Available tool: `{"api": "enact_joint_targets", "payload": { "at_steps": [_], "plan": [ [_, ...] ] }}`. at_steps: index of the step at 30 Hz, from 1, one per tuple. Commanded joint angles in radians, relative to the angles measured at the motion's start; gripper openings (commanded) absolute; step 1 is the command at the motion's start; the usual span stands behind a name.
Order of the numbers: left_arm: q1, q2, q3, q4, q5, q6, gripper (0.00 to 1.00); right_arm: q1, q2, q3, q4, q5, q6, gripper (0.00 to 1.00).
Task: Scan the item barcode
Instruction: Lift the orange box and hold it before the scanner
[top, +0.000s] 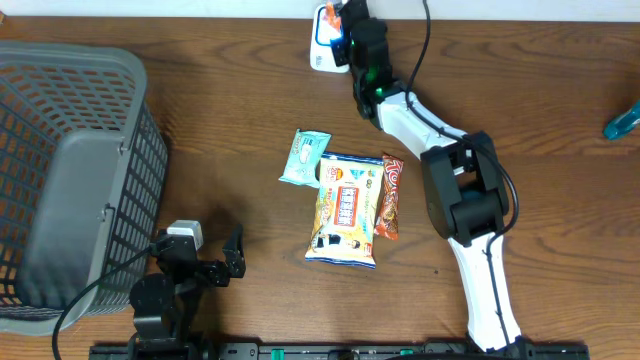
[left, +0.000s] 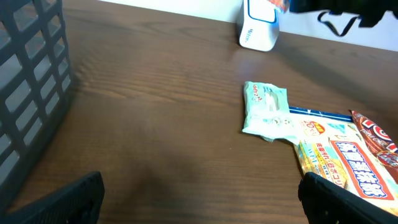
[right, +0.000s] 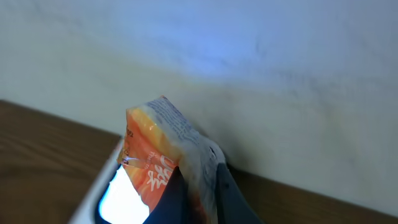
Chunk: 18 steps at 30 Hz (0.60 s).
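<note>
At the worktop's (top: 250, 100) far edge, our right pincer (right: 200, 186) clamps the orange packet (right: 152, 155) by the scanner (top: 323, 50); next we probably must turn its barcode scannerward.

Worktop (top: 230, 120): dark brown wood grain, carrying all items below.
Basket (top: 140, 150): grey plastic, lattice walls, at the left end.
Packet, mint-green (top: 304, 157): flat, near centre, one corner touching the large bag.
Snack bag, large (top: 346, 210): white, yellow and blue print, lying flat.
Bar wrapper, red-brown (top: 391, 196): alongside the bag's right edge, touching.
Teal object (top: 622, 122): at the right border, cut off.
</note>
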Motion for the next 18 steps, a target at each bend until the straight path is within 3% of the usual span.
{"api": "enact_joint_targets", "payload": {
  "at_steps": [1, 15, 18],
  "plan": [
    [0.006, -0.005, -0.015, -0.019, 0.013, -0.009, 1.0, 0.006, 0.016, 0.002, 0.001, 0.051, -0.047, 0.01],
    [0.006, -0.005, -0.015, -0.019, 0.013, -0.009, 1.0, 0.008, 0.016, 0.002, -0.027, 0.053, -0.047, 0.01],
    [0.006, -0.005, -0.015, -0.019, 0.013, -0.009, 1.0, 0.008, 0.016, 0.003, -0.029, 0.126, -0.047, 0.01]
  ]
}}
